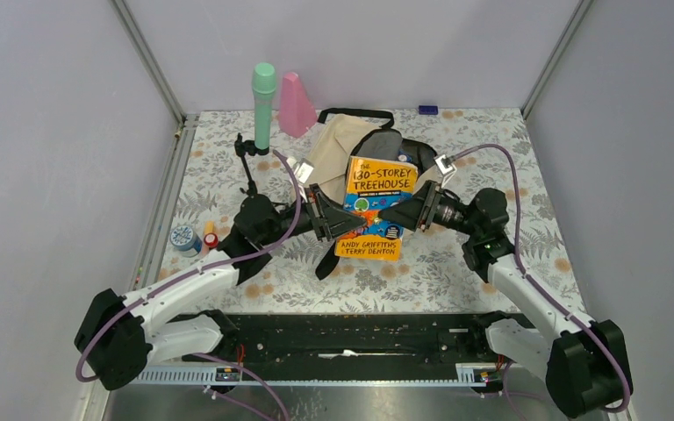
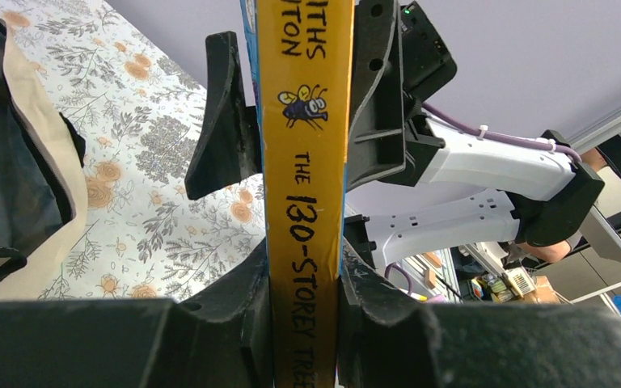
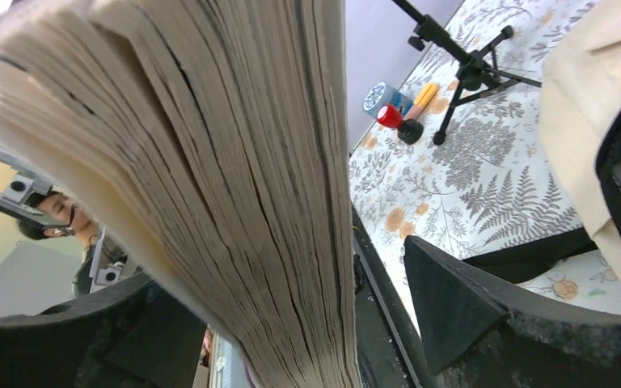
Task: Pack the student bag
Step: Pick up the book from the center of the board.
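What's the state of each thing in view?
book: closed, cover up, held by the left gripper only
student bag: lying on table, top open, grey lining showing
left gripper: shut on book's spine
right gripper: around book's page edge; gap beside one finger, grip unclear
green microphone: upright on its stand
pink cone: standing upright

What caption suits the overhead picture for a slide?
The left gripper grips a book by its spine, right gripper straddling its pages, near the bag.

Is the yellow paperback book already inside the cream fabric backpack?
No, the left tool clamps the book by its spine, outside the backpack.
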Tool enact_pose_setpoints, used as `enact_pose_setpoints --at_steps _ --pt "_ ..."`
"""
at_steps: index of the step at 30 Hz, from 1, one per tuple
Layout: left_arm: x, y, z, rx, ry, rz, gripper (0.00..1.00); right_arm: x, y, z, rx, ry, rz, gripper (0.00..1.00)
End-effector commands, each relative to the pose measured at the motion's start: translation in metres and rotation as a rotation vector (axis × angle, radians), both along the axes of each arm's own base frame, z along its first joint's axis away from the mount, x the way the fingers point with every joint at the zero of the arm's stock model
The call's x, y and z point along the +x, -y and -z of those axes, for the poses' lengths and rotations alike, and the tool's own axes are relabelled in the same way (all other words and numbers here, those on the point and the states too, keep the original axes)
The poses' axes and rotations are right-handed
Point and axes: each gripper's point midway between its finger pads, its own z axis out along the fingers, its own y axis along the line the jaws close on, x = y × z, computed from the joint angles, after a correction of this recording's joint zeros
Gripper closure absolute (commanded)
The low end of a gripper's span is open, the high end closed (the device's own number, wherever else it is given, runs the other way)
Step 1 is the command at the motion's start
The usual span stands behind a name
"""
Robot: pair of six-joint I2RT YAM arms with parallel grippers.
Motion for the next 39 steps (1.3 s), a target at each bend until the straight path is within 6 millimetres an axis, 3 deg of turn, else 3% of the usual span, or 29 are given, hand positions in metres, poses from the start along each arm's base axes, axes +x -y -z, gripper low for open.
enact_pose_setpoints --at_steps 1,7,17,19,21,24,26,29,32,39 --pt "-0.012 -0.012 -0.069 -0.165 0.189 0.000 1.00 -0.010 -0.009 -0.039 0.079 0.103 -0.080 0.13" --pt "-0.010 -0.014 -0.065 -0.152 0.187 -0.022 1.00 -0.018 -0.012 -0.048 0.165 0.093 -0.139 0.34" --pt "-0.002 -0.015 -0.060 -0.116 0.183 -0.065 1.00 -0.025 -0.019 -0.048 0.140 0.088 -0.190 1.00" --pt "0.002 -0.016 -0.056 -0.096 0.171 -0.090 0.81 -0.020 -0.019 -0.042 0.122 0.068 -0.154 1.00" --pt "0.006 -0.018 -0.052 -0.073 0.161 -0.114 0.50 -0.007 -0.017 -0.026 0.059 0.038 -0.068 1.00" --pt "0.016 -0.022 -0.043 -0.024 0.131 -0.176 0.24 0.015 -0.001 -0.002 -0.080 0.029 0.136 1.00" --pt "0.032 -0.029 -0.025 0.057 0.071 -0.271 0.07 0.028 0.017 0.012 -0.187 0.016 0.277 1.00" --pt "0.060 -0.047 0.011 0.218 -0.023 -0.445 0.01 0.045 0.051 0.030 -0.354 -0.051 0.488 1.00" --pt "0.073 -0.055 0.034 0.312 -0.079 -0.523 0.01 0.054 0.081 0.040 -0.457 -0.101 0.607 1.00" --pt "0.095 -0.029 0.080 0.344 -0.242 -0.519 0.01 0.065 0.150 0.061 -0.454 -0.247 0.857 1.00"
